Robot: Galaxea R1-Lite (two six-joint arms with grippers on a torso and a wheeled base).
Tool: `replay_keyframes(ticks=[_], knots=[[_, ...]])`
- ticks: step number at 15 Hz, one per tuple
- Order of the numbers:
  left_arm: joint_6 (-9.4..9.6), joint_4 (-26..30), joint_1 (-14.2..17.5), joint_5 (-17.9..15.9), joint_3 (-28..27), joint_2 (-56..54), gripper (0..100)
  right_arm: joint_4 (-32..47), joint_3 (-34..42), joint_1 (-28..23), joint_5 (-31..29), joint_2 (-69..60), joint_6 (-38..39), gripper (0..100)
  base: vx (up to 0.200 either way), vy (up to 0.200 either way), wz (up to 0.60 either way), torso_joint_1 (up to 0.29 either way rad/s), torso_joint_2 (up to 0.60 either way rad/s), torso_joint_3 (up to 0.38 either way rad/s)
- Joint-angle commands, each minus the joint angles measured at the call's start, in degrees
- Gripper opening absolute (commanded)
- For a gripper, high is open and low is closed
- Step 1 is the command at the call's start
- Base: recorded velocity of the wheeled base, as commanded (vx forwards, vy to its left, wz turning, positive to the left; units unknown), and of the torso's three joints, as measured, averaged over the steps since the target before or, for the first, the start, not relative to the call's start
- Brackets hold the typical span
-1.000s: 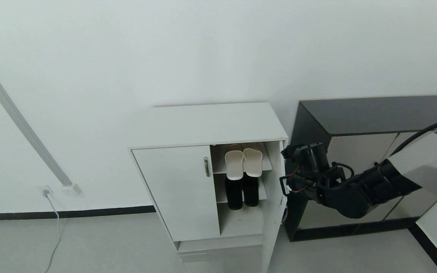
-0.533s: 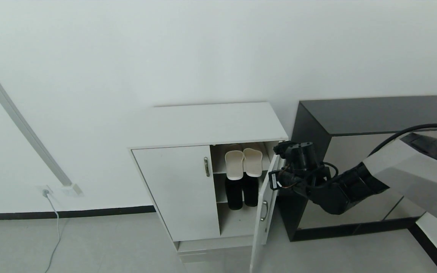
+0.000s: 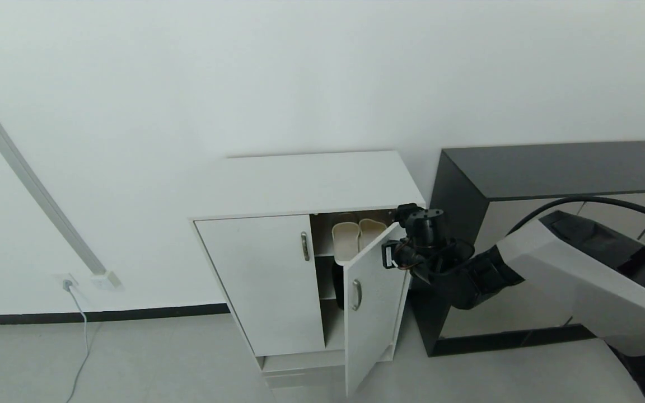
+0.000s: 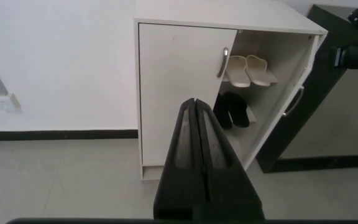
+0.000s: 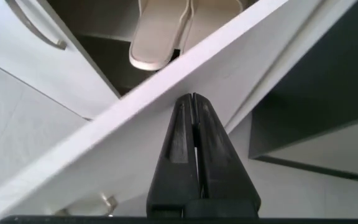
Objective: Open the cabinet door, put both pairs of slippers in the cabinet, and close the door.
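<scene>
The white cabinet (image 3: pixel 311 184) has its left door (image 3: pixel 261 280) closed and its right door (image 3: pixel 375 302) standing about half open. A cream pair of slippers (image 3: pixel 356 235) lies on the upper shelf. A black pair (image 3: pixel 337 288) on the shelf below is mostly hidden by the door. My right gripper (image 3: pixel 402 215) is shut, its tips (image 5: pixel 193 98) against the right door's outer face near its top edge (image 5: pixel 166 118). My left gripper (image 4: pixel 194 106) is shut and empty, held well back in front of the cabinet (image 4: pixel 185 81). Both pairs (image 4: pixel 250 68) (image 4: pixel 232 111) also show in the left wrist view.
A black cabinet (image 3: pixel 552 168) with mirrored fronts stands right beside the white one. A wall socket with a hanging cable (image 3: pixel 70 285) and a slanted conduit (image 3: pixel 26 173) are on the left wall. Grey floor (image 3: pixel 132 364) lies open in front.
The right door has swung from wide open to about half shut. My right arm has moved left with it, staying against the door's top.
</scene>
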Motion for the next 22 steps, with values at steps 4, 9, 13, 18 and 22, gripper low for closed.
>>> replay_keyframes(ticks=[4, 9, 13, 18, 22], knots=[[-0.02, -0.01, 0.01, 0.01, 0.01, -0.01, 0, 0.11, -6.06, -0.35, 0.05, 5.08, -0.07, 0, 0.000, 0.000, 0.00, 0.000, 0.00, 0.000], [-0.02, -0.01, 0.01, 0.01, 0.01, -0.01, 0, 0.20, -11.16, -0.44, 0.05, 8.07, -0.07, 0, 0.000, 0.000, 0.00, 0.000, 0.00, 0.000], [0.07, -0.01, 0.01, 0.01, 0.01, -0.01, 0, 0.11, -15.99, -0.79, 0.05, 10.97, 0.02, 0, 0.000, 0.000, 0.00, 0.000, 0.00, 0.000], [0.16, -0.01, 0.01, 0.01, 0.01, -0.01, 0, 0.28, -21.44, -1.32, 0.05, 13.60, 0.02, 0, 0.000, 0.000, 0.00, 0.000, 0.00, 0.000], [0.16, -0.01, 0.01, 0.01, 0.01, -0.01, 0, 3.01, -28.30, -1.94, 0.05, 16.68, 0.02, 0, 0.000, 0.000, 0.00, 0.000, 0.00, 0.000]])
